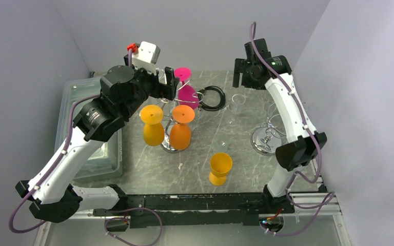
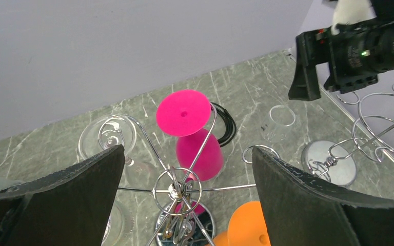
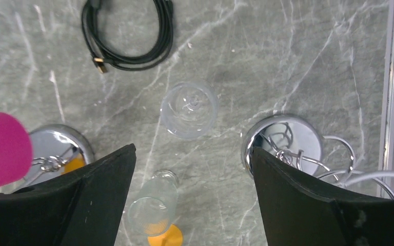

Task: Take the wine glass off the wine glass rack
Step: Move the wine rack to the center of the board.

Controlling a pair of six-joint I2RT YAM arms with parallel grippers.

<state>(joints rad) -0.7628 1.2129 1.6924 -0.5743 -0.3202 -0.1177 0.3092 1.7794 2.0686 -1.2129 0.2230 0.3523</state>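
Note:
The wine glass rack (image 1: 267, 134) is the chrome stand at the right with a mirror disc base (image 3: 301, 139) and curled arms (image 2: 381, 123); nothing hangs on it. A clear wine glass (image 1: 237, 102) stands upright on the table left of it, seen from above in the right wrist view (image 3: 189, 109). High above that glass my right gripper (image 1: 242, 82) (image 3: 192, 150) hangs open and empty. My left gripper (image 1: 166, 82) (image 2: 188, 150) is open above a second stand (image 2: 177, 187) holding pink (image 2: 197, 154), orange (image 1: 180, 130) and clear glasses (image 2: 107, 136).
Another clear glass (image 3: 151, 202) and an orange glass (image 1: 220, 168) stand on the marble table (image 1: 195, 169) near the front. A black cable coil (image 1: 213, 97) lies at the back. A clear plastic bin (image 1: 79, 97) sits at the left. Grey walls close in on three sides.

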